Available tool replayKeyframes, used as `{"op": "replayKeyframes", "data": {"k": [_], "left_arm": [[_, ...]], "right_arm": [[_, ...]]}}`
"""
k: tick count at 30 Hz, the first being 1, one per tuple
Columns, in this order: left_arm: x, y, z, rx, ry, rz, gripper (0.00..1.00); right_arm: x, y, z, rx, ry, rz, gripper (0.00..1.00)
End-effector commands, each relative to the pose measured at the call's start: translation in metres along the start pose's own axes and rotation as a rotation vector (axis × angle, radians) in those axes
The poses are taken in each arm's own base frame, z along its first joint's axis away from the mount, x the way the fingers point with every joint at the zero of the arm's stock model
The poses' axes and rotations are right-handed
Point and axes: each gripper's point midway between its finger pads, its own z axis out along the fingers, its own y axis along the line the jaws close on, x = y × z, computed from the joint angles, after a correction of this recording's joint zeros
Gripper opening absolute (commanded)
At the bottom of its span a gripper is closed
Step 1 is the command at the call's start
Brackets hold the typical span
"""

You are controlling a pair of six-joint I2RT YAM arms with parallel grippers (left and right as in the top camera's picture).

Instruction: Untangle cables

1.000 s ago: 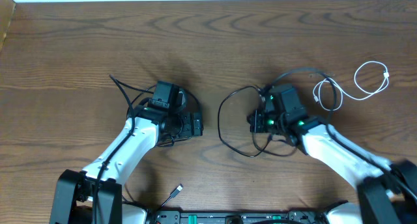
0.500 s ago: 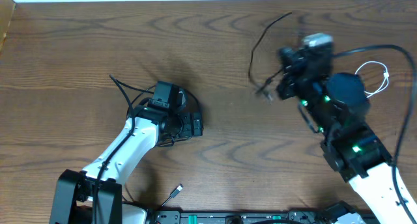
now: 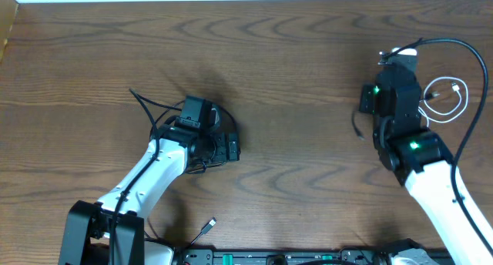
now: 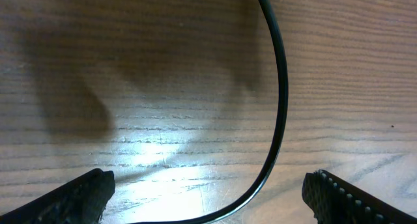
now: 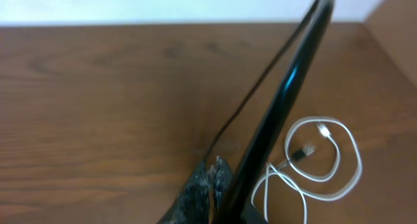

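Note:
My right gripper [image 3: 366, 107] is raised above the table's right side, shut on a thin black cable [image 3: 357, 128] that hangs down beside it. In the right wrist view the fingers [image 5: 214, 164] are pressed together and the thin black cable [image 5: 242, 112] runs up from their tips. A short white cable [image 3: 457, 87] lies coiled at the far right, also in the right wrist view [image 5: 324, 131]. My left gripper [image 3: 214, 152] is low on the table and open. Another black cable [image 4: 279, 87] curves between its fingers [image 4: 85, 193] on the wood, untouched.
A thick black arm cord [image 5: 293, 87] crosses the right wrist view. A black arm cord bends above the left arm. A small plug [image 3: 206, 226] lies near the front edge. A wooden edge [image 3: 8, 22] is at the far left.
My right gripper has lifted the black cable off the middle of the table and carried it up and to the right. The left arm has not moved.

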Motion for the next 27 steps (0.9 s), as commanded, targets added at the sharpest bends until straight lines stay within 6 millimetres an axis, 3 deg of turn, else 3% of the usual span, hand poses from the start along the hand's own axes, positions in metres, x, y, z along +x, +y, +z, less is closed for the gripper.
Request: {"op": "replayKeyframes", "data": {"k": [1, 2, 3, 5, 7, 11, 14, 18, 20, 22, 24, 27], "left_arm": [[0.001, 0.004, 0.0, -0.015, -0.003, 0.003, 0.98], [0.001, 0.004, 0.0, -0.015, -0.003, 0.003, 0.98], [0.001, 0.004, 0.0, -0.015, -0.003, 0.003, 0.98], [0.001, 0.004, 0.0, -0.015, -0.003, 0.003, 0.98], [0.001, 0.004, 0.0, -0.015, -0.003, 0.003, 0.98], [0.001, 0.004, 0.0, -0.015, -0.003, 0.003, 0.98], [0.001, 0.004, 0.0, -0.015, -0.003, 0.003, 0.98], [0.001, 0.004, 0.0, -0.015, -0.003, 0.003, 0.98], [0.001, 0.004, 0.0, -0.015, -0.003, 0.003, 0.98], [0.001, 0.004, 0.0, -0.015, -0.003, 0.003, 0.98], [0.001, 0.004, 0.0, -0.015, -0.003, 0.003, 0.98], [0.001, 0.004, 0.0, -0.015, -0.003, 0.003, 0.98]], "right_arm": [[0.009, -0.025, 0.014, 0.096, 0.04, 0.133, 0.02], [0.014, -0.032, 0.018, 0.118, 0.06, 0.172, 0.1], [0.018, -0.038, 0.021, 0.133, 0.076, 0.197, 0.27], [0.025, -0.046, 0.025, 0.147, 0.106, 0.223, 0.75], [0.03, -0.049, 0.028, 0.137, 0.131, 0.231, 0.99], [0.035, -0.046, 0.03, 0.094, 0.16, 0.245, 0.99], [0.037, -0.033, 0.031, 0.018, 0.181, 0.253, 0.99], [0.042, 0.013, 0.023, -0.244, 0.249, 0.266, 0.98], [0.046, 0.038, 0.015, -0.392, 0.29, 0.256, 0.91], [0.051, 0.061, 0.007, -0.519, 0.335, 0.257, 0.89], [0.058, 0.077, 0.001, -0.599, 0.376, 0.253, 0.8], [0.072, 0.096, -0.001, -0.662, 0.438, 0.238, 0.76]]}}
